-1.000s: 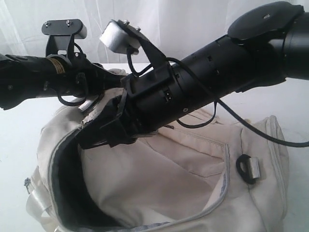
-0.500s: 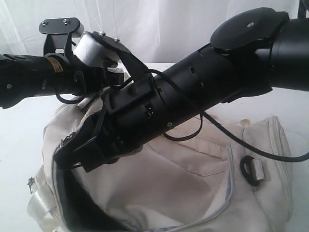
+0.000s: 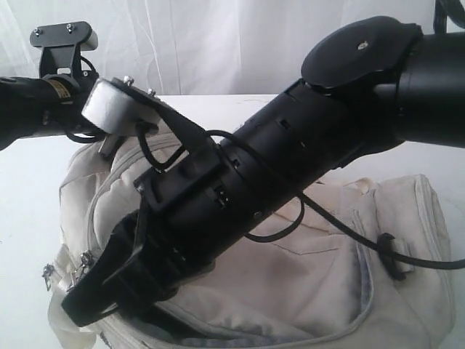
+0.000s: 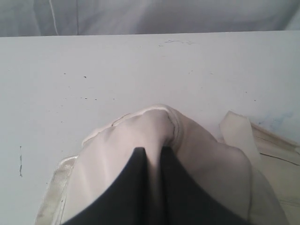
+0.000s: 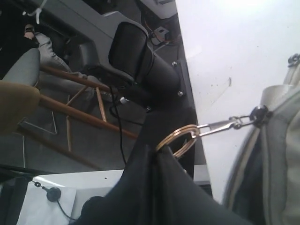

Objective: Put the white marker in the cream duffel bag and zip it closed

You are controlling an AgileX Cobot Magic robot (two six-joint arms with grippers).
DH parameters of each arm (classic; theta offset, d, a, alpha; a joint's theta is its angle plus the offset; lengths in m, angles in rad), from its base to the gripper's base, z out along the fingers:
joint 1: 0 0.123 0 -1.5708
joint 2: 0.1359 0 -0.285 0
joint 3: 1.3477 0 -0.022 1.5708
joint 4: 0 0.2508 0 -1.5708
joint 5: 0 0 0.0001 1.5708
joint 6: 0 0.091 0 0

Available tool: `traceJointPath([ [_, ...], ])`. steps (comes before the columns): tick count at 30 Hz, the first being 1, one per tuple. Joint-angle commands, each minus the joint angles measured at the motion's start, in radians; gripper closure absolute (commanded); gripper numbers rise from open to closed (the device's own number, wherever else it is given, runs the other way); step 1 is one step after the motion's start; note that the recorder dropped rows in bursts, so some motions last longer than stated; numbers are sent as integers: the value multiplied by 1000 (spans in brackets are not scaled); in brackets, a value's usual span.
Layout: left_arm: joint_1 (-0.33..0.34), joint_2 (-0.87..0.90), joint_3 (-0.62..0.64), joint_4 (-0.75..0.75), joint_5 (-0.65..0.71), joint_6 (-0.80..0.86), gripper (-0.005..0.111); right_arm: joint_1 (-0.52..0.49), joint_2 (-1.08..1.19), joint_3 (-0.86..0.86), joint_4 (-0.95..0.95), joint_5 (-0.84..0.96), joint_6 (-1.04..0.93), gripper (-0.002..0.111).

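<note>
White counter is carrying the cream duffel bag; white marker is not showing, likely inside. Left claw is pinching the bag's end fabric; right claw is clenching the zipper ring. Risk: ring slipping free if pull angles off track. Versus a second ago, mouth is gaping far less.

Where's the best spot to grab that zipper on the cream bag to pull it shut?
The metal ring on the zipper pull. It hangs clear of the cream duffel bag fabric on a thin link, so narrow jaws fit around it. Come from over the bag, across the zipper; the right gripper pinches it that way.
</note>
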Motion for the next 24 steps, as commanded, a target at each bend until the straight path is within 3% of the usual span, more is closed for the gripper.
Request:
traceJointPath([
  [1, 14, 0, -4, 0, -42, 19, 107, 13, -13, -1, -20, 97, 45, 108],
  [18, 56, 0, -4, 0, -5, 46, 107, 7, -210, 126, -401, 97, 331, 108],
  [24, 86, 0, -4, 0, 11, 46, 107, 7, -282, 158, -521, 9, 400, 108],
])
